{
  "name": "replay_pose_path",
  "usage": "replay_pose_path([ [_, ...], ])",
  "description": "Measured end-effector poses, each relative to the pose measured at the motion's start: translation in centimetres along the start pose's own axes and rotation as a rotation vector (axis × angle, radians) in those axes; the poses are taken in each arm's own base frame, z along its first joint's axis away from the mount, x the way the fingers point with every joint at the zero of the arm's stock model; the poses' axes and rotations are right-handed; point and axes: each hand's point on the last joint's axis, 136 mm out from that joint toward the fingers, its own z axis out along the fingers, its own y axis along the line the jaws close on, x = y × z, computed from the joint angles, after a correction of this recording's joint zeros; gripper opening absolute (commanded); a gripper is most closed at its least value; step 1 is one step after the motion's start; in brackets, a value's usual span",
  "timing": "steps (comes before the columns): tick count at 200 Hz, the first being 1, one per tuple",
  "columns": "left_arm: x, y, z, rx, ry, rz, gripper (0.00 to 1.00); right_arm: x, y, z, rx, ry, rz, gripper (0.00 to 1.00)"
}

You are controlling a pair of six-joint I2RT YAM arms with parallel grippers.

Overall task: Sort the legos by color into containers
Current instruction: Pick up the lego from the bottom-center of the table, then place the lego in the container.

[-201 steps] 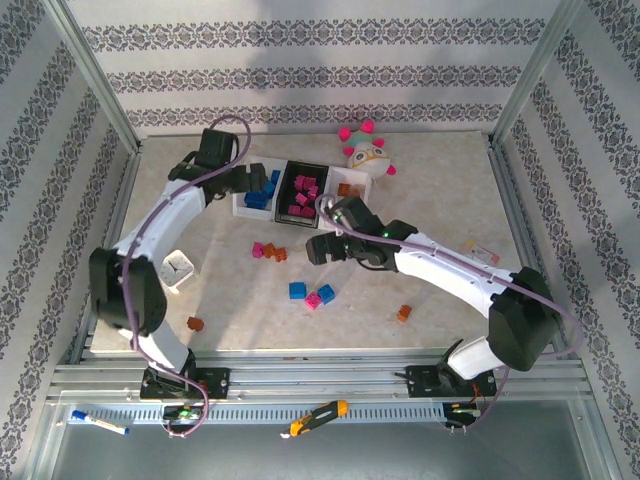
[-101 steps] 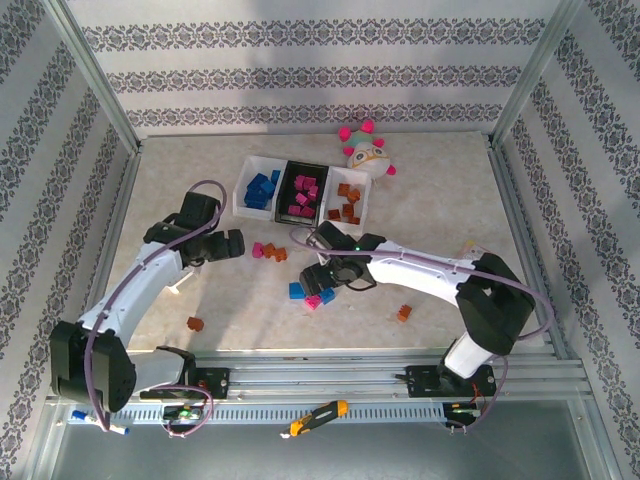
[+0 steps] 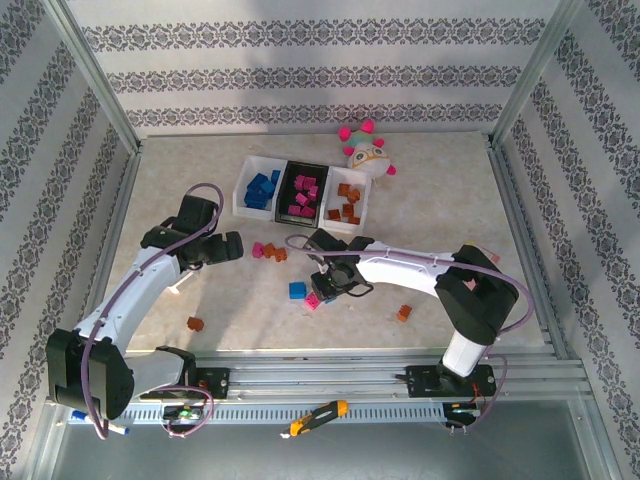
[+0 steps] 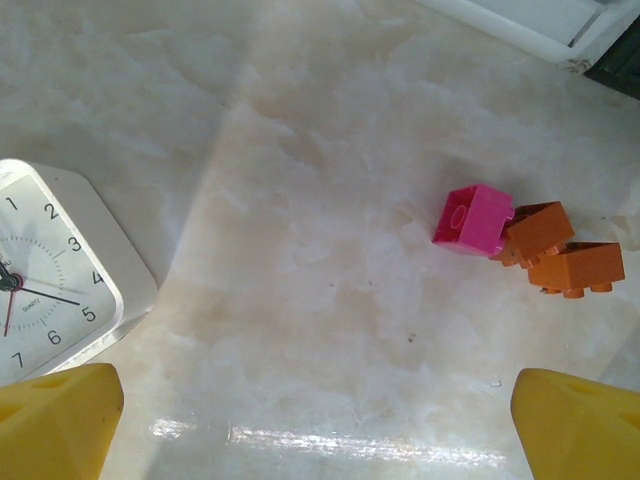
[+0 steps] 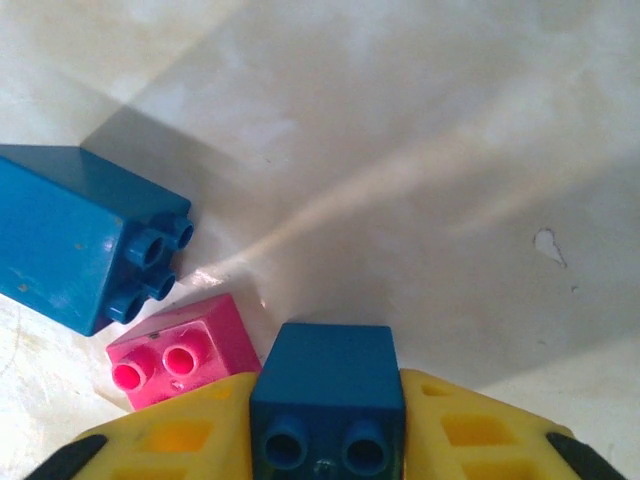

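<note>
My right gripper (image 3: 326, 284) is down near the middle of the worktop. Its yellow pads (image 5: 190, 430) are pressed onto two opposite walls of a blue brick (image 5: 324, 380), studs turned toward the wrist camera; I cannot tell whether it is clear of the surface. A pink brick (image 5: 178, 352) lies right against one pad, with a second blue brick (image 5: 85, 240) just beyond, so I judge a straight lift safest, lest I drag the neighbours. These legos look hard, light and glossy: they will not give under the pinch, but a smooth wall could slip or twist. So I want the pads square on flat walls, below the studs, much as they sit now. The containers (image 3: 240, 200) stand in a row by the far edge, and the white one toward the left edge holds the blue pile (image 3: 258, 190), where I reckon this brick belongs. My left gripper (image 3: 228, 246) hangs empty, fingers spread wide, over the left half of the worktop, with a cluster (image 4: 535, 232) of one pink and two orange bricks ahead of it and a white clock (image 4: 50, 280) beside it.
</note>
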Motion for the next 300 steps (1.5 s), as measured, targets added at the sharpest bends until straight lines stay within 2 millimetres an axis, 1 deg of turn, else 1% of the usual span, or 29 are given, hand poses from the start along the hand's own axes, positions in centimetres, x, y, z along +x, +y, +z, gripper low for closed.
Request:
replay_pose_path([
  [21,0.2,-0.4,-0.1,0.043,-0.026,0.043,0.99,0.0,-0.1,-0.2,0.007,-0.002,-0.003,0.26],
  [34,0.3,-1.0,-0.4,0.088,-0.058,0.096,0.99,-0.4,0.0,-0.5,0.007,-0.009,-0.009,0.25],
  [47,0.3,-1.6,-0.9,0.141,-0.103,0.161,0.99,-1.5,0.5,-1.1,-0.004,-0.036,-0.017,0.25],
  [55,0.4,-2.1,-1.5,0.179,-0.133,0.207,0.99,-2.6,0.9,-1.7,-0.016,-0.064,-0.023,0.25],
  [69,0.4,-3.1,-2.5,0.244,-0.184,0.290,0.99,-5.0,1.6,-3.0,-0.041,-0.128,-0.027,0.24],
  [80,0.5,-3.9,-3.4,0.296,-0.224,0.359,0.99,-7.4,2.3,-4.3,-0.064,-0.192,-0.033,0.24],
  [93,0.7,-4.7,-4.2,0.350,-0.261,0.429,0.99,-10.7,2.9,-5.6,-0.088,-0.274,-0.032,0.24],
  [102,1.0,-5.1,-4.7,0.382,-0.282,0.470,0.99,-13.4,3.3,-6.4,-0.101,-0.338,-0.031,0.24],
  [125,1.6,-5.9,-5.3,0.440,-0.315,0.534,0.99,-19.2,4.0,-7.3,-0.126,-0.469,-0.023,0.24],
  [137,1.8,-6.2,-5.5,0.461,-0.323,0.553,0.99,-21.6,4.4,-7.1,-0.136,-0.516,-0.017,0.23],
  [154,2.1,-6.4,-5.4,0.480,-0.322,0.570,0.99,-24.9,4.9,-6.1,-0.145,-0.575,-0.006,0.23],
  [170,2.3,-6.5,-5.3,0.484,-0.322,0.573,0.99,-27.6,5.2,-5.1,-0.145,-0.616,0.009,0.22],
  [187,2.3,-6.4,-5.3,0.483,-0.331,0.571,0.99,-30.0,5.6,-3.8,-0.153,-0.652,0.027,0.22],
  [207,2.5,-6.1,-5.3,0.475,-0.342,0.561,0.99,-32.1,5.6,-2.6,-0.152,-0.680,0.039,0.23],
  [222,2.5,-5.9,-5.5,0.469,-0.350,0.541,0.99,-33.4,5.6,-2.0,-0.154,-0.696,0.043,0.28],
  [233,2.3,-5.6,-5.5,0.454,-0.354,0.513,0.99,-34.1,5.4,-1.7,-0.155,-0.705,0.048,0.34],
  [243,2.1,-5.3,-5.4,0.438,-0.355,0.483,0.99,-34.6,5.2,-1.7,-0.156,-0.713,0.051,0.43],
  [272,1.7,-4.3,-4.9,0.385,-0.337,0.367,0.99,-35.3,4.9,-2.4,-0.164,-0.728,0.040,0.69],
  [289,1.7,-3.4,-4.4,0.340,-0.297,0.284,0.99,-35.5,4.8,-2.9,-0.173,-0.731,0.028,0.81],
  [300,1.7,-2.9,-4.1,0.306,-0.264,0.235,0.99,-35.1,4.6,-3.0,-0.175,-0.724,0.009,0.87],
])
